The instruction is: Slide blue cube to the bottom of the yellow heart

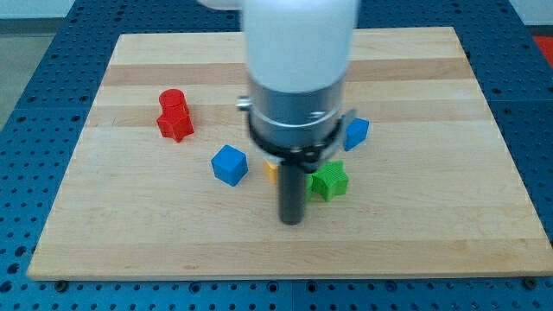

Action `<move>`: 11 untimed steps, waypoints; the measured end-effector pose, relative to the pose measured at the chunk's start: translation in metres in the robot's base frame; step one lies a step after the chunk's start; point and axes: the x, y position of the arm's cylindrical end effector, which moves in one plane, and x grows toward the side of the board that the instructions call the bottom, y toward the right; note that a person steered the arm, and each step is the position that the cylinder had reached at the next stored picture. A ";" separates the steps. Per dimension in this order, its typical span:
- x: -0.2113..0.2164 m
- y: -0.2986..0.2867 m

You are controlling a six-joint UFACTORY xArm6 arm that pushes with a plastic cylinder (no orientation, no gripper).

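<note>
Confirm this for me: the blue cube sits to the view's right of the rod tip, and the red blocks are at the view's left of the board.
Not quite. In the camera view the blue cube sits to the view's left of my tip, slightly above it, not to its right. The rest holds: the red blocks are at the view's left of the board.

surface (415,216): pale wood in lengthwise bands, some lighter, some more yellow
base under the surface (531,289): blue, dotted with a regular grid of dark holes
blue cube (230,164): bright blue, top face lighter than its sides
second blue block (356,132): the same bright blue
red cylinder (172,101): red
red star-like block (176,125): red
green block (329,180): bright green
yellow block (271,170): orange-yellow, mostly hidden behind the rod
my tip (292,221): dark grey, nearly black
arm (298,52): white above, silver metal band, black collar
</note>
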 end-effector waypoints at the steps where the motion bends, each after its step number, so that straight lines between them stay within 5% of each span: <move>1: 0.007 -0.062; 7: -0.132 -0.042; 11: -0.157 0.032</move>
